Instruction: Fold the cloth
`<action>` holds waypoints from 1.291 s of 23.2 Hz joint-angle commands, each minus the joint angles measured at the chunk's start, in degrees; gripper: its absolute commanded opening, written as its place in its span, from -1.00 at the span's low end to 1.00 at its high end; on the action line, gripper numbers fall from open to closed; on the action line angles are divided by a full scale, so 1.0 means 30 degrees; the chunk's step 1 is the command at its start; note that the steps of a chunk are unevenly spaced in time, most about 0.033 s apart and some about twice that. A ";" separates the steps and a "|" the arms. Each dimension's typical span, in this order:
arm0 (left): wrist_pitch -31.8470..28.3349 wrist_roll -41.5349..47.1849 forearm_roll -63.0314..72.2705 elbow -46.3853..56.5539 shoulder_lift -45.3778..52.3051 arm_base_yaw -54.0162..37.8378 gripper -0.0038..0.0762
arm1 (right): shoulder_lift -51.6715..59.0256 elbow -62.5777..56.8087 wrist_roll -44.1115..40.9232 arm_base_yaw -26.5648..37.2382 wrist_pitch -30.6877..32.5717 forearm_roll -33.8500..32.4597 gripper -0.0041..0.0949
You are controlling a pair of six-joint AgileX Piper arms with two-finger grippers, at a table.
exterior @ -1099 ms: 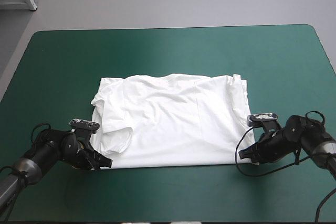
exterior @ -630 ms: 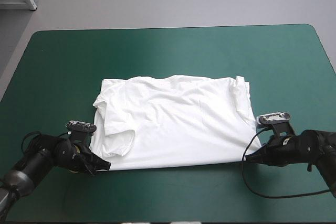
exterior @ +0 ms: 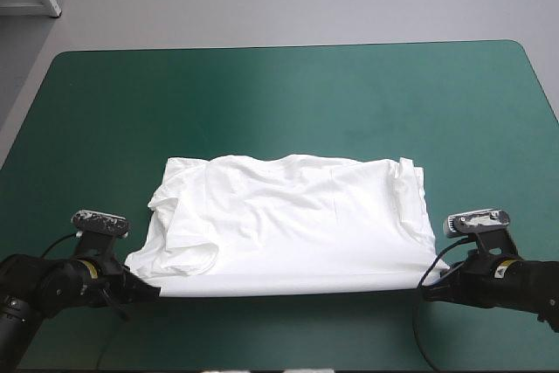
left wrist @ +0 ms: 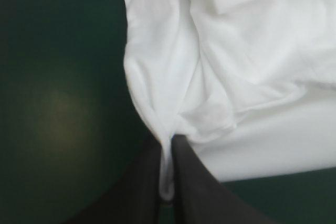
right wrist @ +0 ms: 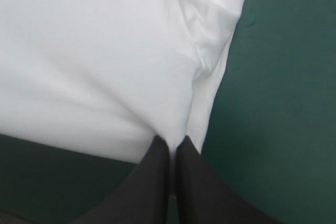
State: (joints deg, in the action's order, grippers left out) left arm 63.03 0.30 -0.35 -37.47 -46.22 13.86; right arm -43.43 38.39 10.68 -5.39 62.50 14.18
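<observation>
The white T-shirt (exterior: pixel 288 220) lies spread and partly folded across the near middle of the teal-green table, its near edge stretched taut between my two grippers. My left gripper (exterior: pixel 148 290) is shut on the T-shirt at its near left corner; the left wrist view shows a fold of the T-shirt (left wrist: pixel 231 82) pinched between the black fingers of the left gripper (left wrist: pixel 167 148). My right gripper (exterior: pixel 430 293) is shut on the near right corner, and the right wrist view has the T-shirt (right wrist: pixel 105 56) running into the right gripper (right wrist: pixel 171 142).
The teal-green table (exterior: pixel 288 93) shows bare cover beyond the shirt and to both sides. Its near edge lies a little nearer to me than both grippers.
Both grippers have pulled back toward the table's near edge, dragging the T-shirt with them. The near hem is now stretched straight between them, and the arms sit farther apart.
</observation>
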 commanded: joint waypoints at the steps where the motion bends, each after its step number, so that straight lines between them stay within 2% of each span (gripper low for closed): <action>1: -0.1662 0.0177 -0.0591 -0.1782 -0.0893 0.0035 -0.85 | -0.0252 0.1353 0.0241 -0.0039 -0.1552 0.0004 -0.93; 6: -0.4728 0.0104 -0.0642 -0.4883 -0.4059 0.0035 -0.85 | -0.2008 0.4010 0.0902 -0.0039 -0.3544 0.0045 -0.93; 20: -0.8286 0.0748 -0.2357 -0.9317 -1.1150 -0.0588 -0.85 | -0.9834 0.7990 0.2258 -0.0039 -0.7566 0.0048 -0.93; 25: -0.9310 0.0667 -0.2320 -0.9835 -1.2745 -0.0904 -0.85 | -1.2199 0.9518 0.2445 -0.0039 -0.7878 0.0043 -0.92; 27: -0.9761 0.0667 -0.2320 -0.9835 -1.3293 -0.0904 -0.85 | -1.3139 1.0093 0.2487 -0.0039 -0.7841 0.0043 -0.81; 29: -1.0333 0.0667 -0.2320 -0.9835 -1.3571 -0.0904 -0.84 | -1.3780 1.0645 0.2532 -0.0039 -0.7928 0.0084 -0.51; 30: -1.0657 0.0667 -0.2320 -0.9835 -1.3623 -0.0904 -0.79 | -1.3979 1.0955 0.2532 -0.0039 -0.8150 0.0084 -0.25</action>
State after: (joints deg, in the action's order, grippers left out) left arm 35.35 1.78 -6.62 -65.03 -89.04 11.26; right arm -86.46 68.06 17.65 -5.39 41.41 14.17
